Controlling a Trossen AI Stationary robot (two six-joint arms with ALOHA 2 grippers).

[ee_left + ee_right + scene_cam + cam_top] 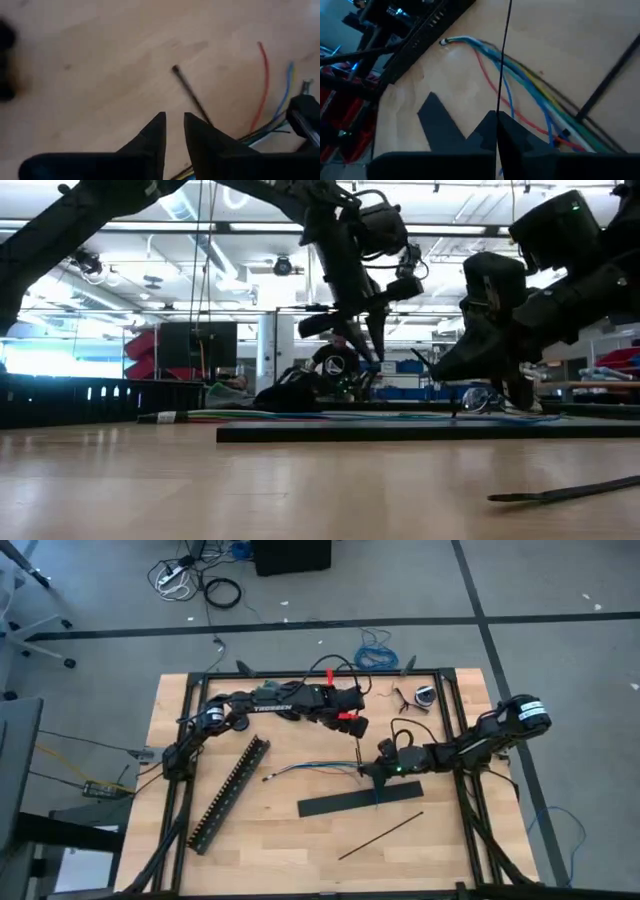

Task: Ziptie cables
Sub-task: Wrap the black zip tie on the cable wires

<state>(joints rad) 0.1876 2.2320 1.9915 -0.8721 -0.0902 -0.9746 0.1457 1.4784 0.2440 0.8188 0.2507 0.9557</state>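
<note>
Cables (pixel 310 769): thin blue, green, white wires, ends fanned, flat on counter (pixel 290 850). Right pincer (pixel 497 118) pinching thin black ziptie (pixel 505 55). Left pincer (pixel 174 123) slightly spread, empty.

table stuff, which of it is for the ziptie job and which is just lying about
For the job:
- cables, wire bundle on the table
- ziptie pinched in the right claw
- second ziptie lying loose near the front edge
- left claw, slightly open above the held ziptie

Lying about:
- slotted duct
- flat black bar
</note>
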